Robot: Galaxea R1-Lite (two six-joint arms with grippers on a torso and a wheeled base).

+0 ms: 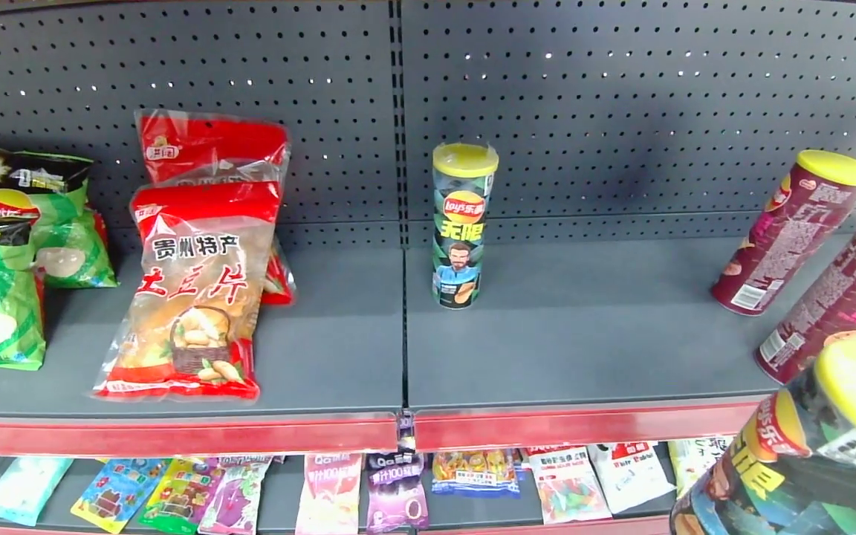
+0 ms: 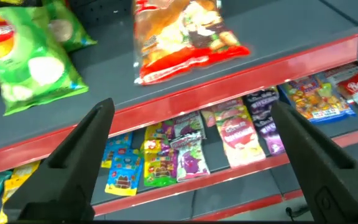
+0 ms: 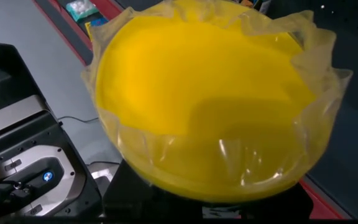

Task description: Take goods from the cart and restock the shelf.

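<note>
**Yellow-lidded crisp can: placing step, not yet shelved**

Yellow lid, dark green print: can (image 1: 792, 446), tilted, held off the front right corner of the upper shelf (image 1: 547, 349). Right gripper (image 1: 855, 483) clamped round its body. Matching can (image 1: 461, 223) upright near the back edge, mid-shelf. Two maroon cans (image 1: 792, 230) lean at the right end. Left gripper (image 2: 191, 109) spread, empty, before the lower shelf (image 2: 229, 186). Next, judged: clear the red front lip (image 1: 175, 435) and stand the can upright beside its match.

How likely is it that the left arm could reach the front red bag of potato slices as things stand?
Probably yes: the left gripper is open and empty, facing the shelf, and nothing stands before the red bag.
</note>
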